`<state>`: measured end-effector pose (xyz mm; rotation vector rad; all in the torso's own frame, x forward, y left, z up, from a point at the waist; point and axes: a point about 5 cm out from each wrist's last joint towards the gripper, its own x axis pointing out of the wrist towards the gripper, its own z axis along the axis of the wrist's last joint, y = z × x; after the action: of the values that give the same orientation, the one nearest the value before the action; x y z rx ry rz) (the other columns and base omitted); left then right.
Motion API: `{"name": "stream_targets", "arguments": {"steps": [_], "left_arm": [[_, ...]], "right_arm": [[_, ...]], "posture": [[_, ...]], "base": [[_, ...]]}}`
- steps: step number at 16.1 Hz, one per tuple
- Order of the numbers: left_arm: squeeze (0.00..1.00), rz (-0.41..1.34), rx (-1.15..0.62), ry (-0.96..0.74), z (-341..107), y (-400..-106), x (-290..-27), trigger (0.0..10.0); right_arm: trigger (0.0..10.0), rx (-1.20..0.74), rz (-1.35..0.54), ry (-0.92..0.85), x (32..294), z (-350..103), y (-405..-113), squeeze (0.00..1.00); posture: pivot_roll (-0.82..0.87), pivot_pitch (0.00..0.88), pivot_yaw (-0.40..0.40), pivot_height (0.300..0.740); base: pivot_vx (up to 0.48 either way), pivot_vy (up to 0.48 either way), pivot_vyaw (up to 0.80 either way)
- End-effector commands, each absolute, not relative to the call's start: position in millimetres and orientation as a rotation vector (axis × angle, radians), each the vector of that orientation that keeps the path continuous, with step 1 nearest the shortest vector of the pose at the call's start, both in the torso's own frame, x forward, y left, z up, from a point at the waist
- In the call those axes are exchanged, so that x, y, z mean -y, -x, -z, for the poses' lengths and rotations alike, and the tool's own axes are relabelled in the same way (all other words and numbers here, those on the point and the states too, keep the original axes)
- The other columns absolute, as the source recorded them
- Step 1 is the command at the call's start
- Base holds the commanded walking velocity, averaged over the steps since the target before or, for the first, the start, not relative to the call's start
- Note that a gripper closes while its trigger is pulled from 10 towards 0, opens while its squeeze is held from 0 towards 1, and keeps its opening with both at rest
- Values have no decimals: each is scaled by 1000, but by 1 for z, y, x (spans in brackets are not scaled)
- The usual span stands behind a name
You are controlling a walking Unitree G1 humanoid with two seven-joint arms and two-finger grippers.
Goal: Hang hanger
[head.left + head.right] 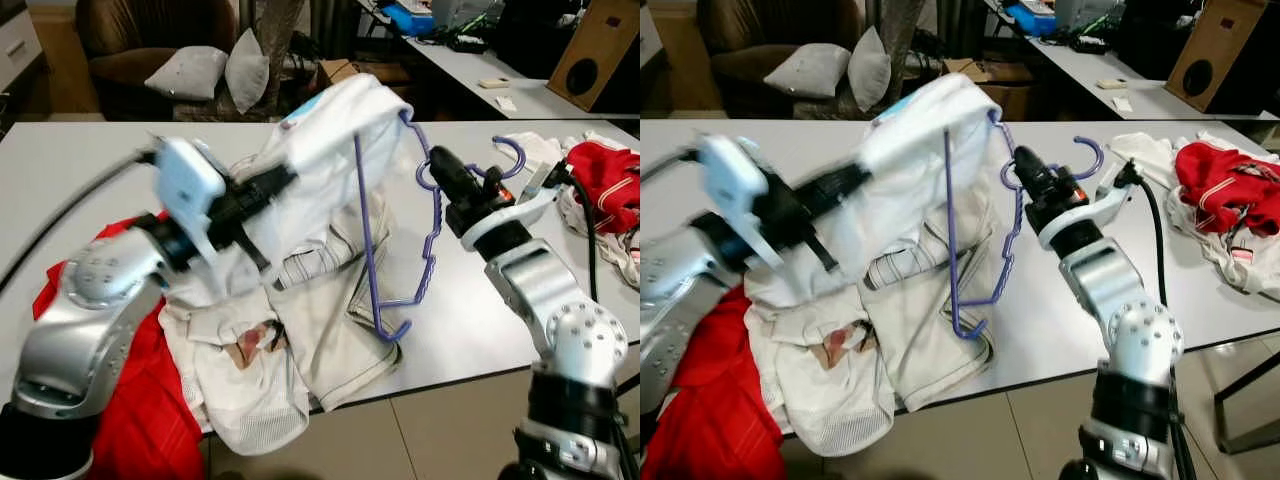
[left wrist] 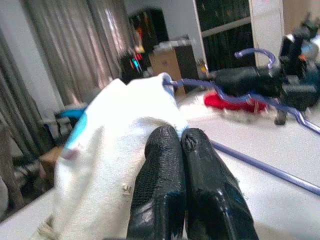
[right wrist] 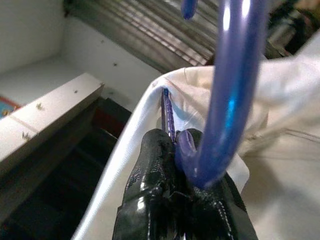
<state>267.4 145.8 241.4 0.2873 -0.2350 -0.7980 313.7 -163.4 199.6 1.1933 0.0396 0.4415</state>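
A purple plastic hanger (image 1: 432, 228) is held above the white table (image 1: 80, 170), one end pushed into a white garment (image 1: 330, 130). My right gripper (image 1: 438, 163) is shut on the hanger's neck just below the hook (image 1: 508, 152); the right wrist view shows its fingers (image 3: 155, 200) pinching the purple hook (image 3: 225, 95). My left gripper (image 1: 268, 185) is shut on the white garment and lifts it off the table; its fingers (image 2: 170, 190) press together on the cloth (image 2: 110, 165).
More white clothes (image 1: 300, 330) and a red cloth (image 1: 150, 410) lie on the table by my left arm. A red and white pile (image 1: 605, 185) sits at the table's right end. Behind stand an armchair with pillows (image 1: 210, 70) and a second table (image 1: 500, 75).
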Motion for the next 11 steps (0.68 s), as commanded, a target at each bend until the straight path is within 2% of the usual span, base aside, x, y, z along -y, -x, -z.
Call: {"name": "stream_targets", "arguments": {"steps": [1,5,7,11], "left_arm": [[0,801,165,-344,-232,-271,-148,0],[0,926,45,-360,-219,-267,-148,0],[0,1015,11,-309,-217,-265,-141,0],[0,1254,1,-101,-223,-251,-113,0]], "right_arm": [[10000,-49,-439,-1273,166,-196,-319,0],[10000,-64,-393,-1428,161,-194,-340,0],[10000,-60,-365,-1468,159,-195,-352,0],[10000,-76,-317,-1434,146,-193,-370,0]], "posture": [[63,0,-70,740],[70,0,-75,740],[74,0,-76,740],[78,0,-73,740]], "base": [[0,0,0],[0,0,0],[0,0,0],[0,0,0]]}}
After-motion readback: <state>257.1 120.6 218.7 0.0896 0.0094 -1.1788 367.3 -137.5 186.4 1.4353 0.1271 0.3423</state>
